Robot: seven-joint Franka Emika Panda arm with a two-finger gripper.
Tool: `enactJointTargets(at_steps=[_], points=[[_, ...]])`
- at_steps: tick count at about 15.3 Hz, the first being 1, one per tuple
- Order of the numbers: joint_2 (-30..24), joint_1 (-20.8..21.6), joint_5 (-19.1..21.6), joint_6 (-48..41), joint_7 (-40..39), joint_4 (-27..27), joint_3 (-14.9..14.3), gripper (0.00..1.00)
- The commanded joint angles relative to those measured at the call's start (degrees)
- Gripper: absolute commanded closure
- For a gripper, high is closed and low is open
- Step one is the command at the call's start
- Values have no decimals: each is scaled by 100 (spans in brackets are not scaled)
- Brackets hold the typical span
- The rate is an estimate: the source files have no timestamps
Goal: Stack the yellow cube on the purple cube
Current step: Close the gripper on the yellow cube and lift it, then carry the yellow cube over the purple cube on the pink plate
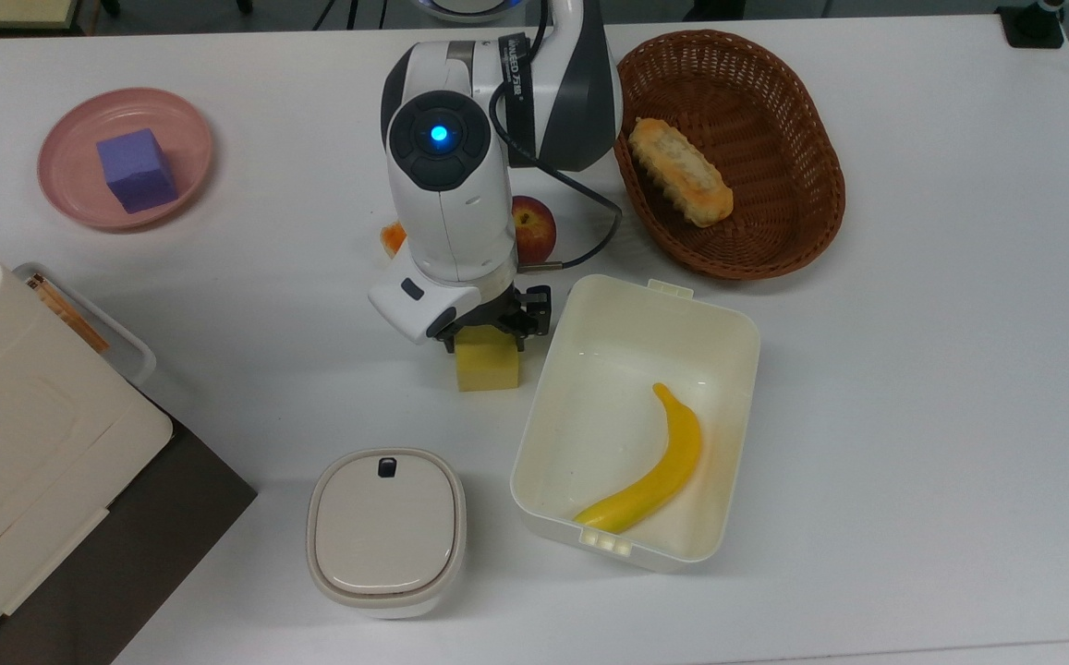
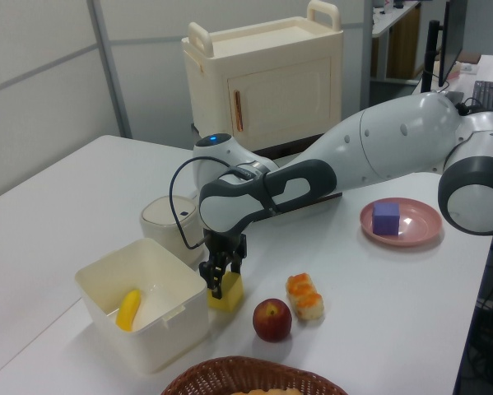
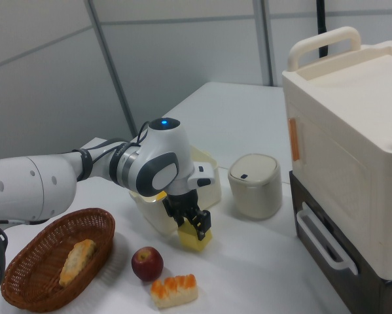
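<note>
1 yellow cube in pincer; 1 purple cube.

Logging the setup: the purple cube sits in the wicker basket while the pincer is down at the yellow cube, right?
Not quite. The purple cube sits on the pink plate, as the top view shows. The pincer is indeed down at the yellow cube.
</note>
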Motion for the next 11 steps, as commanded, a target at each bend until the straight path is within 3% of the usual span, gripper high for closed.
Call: enactJointTargets(at_steps=[1,7,11], points=[[-198,-23,-65,133,0,-59,-6,62],[-900,-321,-126,-375,-44,-59,-85,61],[-1428,-682,-609,-833,-53,-59,-85,60]])
